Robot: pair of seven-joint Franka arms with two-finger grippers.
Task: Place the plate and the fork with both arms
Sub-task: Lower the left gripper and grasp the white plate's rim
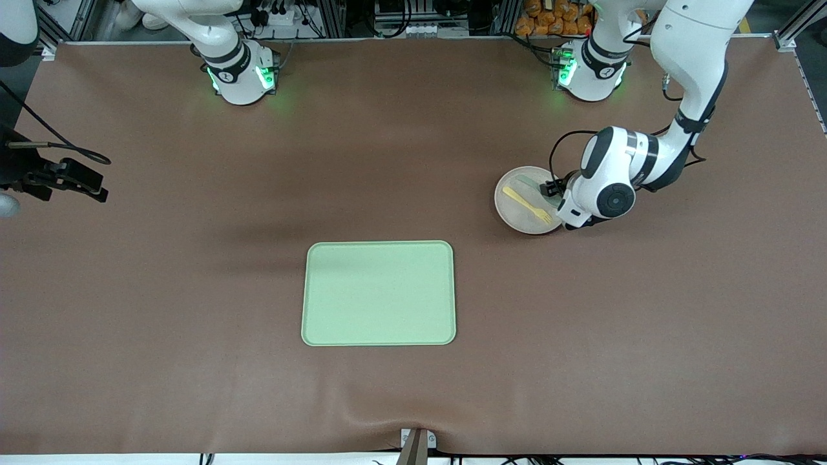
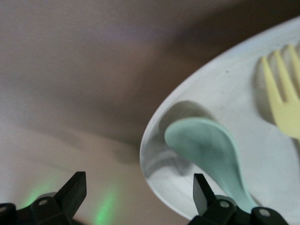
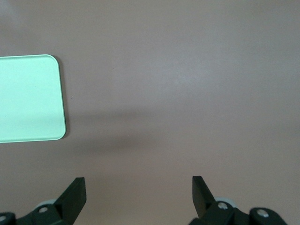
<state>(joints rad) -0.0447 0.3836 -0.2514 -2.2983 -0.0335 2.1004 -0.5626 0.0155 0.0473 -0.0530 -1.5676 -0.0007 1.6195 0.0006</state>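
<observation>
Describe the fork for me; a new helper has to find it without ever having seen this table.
Start at the light-green tray mid-table, then look toward the left arm's end, farther from the front camera, to the round cream plate by the open left gripper. The fork lies on that plate: pale yellow with short tines, unlike the teal spoon beside it.

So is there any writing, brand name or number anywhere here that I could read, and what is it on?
None can be read.
Plate, fork, spoon, tray: plain, no print.
Arm bases: each has a small dark mark on its collar, too small to read.
Orange packets at the table's edge by the left arm's base: any print is too small to read.
</observation>
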